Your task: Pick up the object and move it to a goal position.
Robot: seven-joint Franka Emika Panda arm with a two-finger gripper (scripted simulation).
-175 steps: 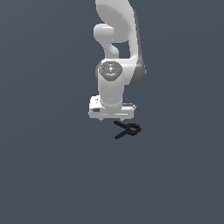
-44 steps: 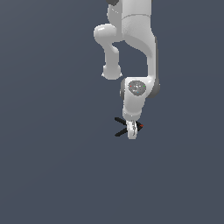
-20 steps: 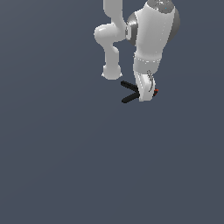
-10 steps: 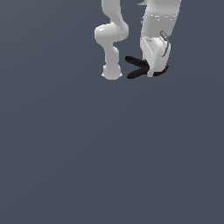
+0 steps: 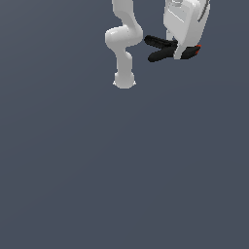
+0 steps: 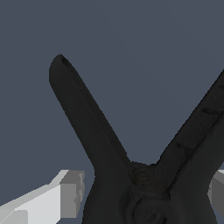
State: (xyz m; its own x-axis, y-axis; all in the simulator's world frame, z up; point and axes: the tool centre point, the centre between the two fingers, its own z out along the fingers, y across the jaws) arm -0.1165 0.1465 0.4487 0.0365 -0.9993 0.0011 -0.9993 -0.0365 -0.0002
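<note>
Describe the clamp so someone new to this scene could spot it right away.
Find the white robot arm at the top of the exterior view, then follow it to its gripper on that view's right. The spring clamp sits between the jaws: the only black thing there, two splayed handles pointing toward the arm's base, with a red-orange tip.

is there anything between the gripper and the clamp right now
No. The gripper is already shut on the clamp: in the wrist view a finger sits at each side of its pivot, with the two handles splayed ahead. No goal marker is visible, so that path can't be judged.
</note>
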